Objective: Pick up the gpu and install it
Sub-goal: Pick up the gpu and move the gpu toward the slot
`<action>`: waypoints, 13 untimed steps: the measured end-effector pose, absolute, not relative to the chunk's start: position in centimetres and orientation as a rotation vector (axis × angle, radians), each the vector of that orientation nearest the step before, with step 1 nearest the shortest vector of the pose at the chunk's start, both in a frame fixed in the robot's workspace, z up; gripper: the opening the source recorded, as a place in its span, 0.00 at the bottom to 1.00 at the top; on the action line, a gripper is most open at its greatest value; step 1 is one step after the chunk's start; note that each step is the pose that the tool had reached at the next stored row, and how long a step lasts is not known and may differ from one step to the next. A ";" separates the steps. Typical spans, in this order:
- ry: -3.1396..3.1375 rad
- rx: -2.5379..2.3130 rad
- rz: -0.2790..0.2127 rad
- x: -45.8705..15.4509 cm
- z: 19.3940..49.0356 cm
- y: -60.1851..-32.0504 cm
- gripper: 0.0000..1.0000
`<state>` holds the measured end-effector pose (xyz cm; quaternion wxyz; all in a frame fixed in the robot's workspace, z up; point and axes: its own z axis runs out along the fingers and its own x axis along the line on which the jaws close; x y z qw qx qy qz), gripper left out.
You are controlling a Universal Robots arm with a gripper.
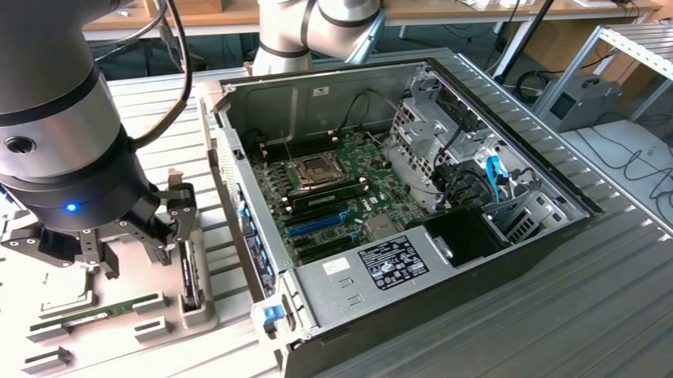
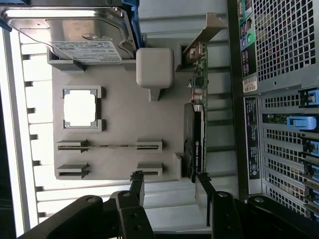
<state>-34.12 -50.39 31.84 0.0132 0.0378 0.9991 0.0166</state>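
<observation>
We find the gpu (image 2: 193, 134) standing on edge in the grey moulded tray (image 2: 114, 124). Its long axis runs parallel to the perforated computer case (image 2: 279, 50), silver bracket toward the hard drive (image 2: 65, 25). Matte black shroud, green board. Gripper (image 2: 169, 180) fingers spread apart at its plain end.

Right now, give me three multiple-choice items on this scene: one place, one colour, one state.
1. Where is the gpu?
A. on edge in the tray
B. on a shelf
C. on the floor

2. What colour is the light on the arm?
A. red
B. blue
C. white

3. What state is the tool in?
A. shut on the gpu
B. shut on a cable
C. open

Key:
1 A, it stands in the grey tray beside the case.
2 B, a blue dot glows on the arm.
3 C, its fingers stand apart, gripping nothing.
</observation>
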 end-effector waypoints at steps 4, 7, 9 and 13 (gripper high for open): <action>3.112 0.118 0.052 -34.2 31.7 -50.4 0.54; 3.112 0.118 0.052 -34.2 31.7 -50.4 0.54; 3.112 0.118 0.052 -34.3 31.6 -50.4 0.54; 3.112 0.118 0.052 -34.3 31.5 -50.4 0.54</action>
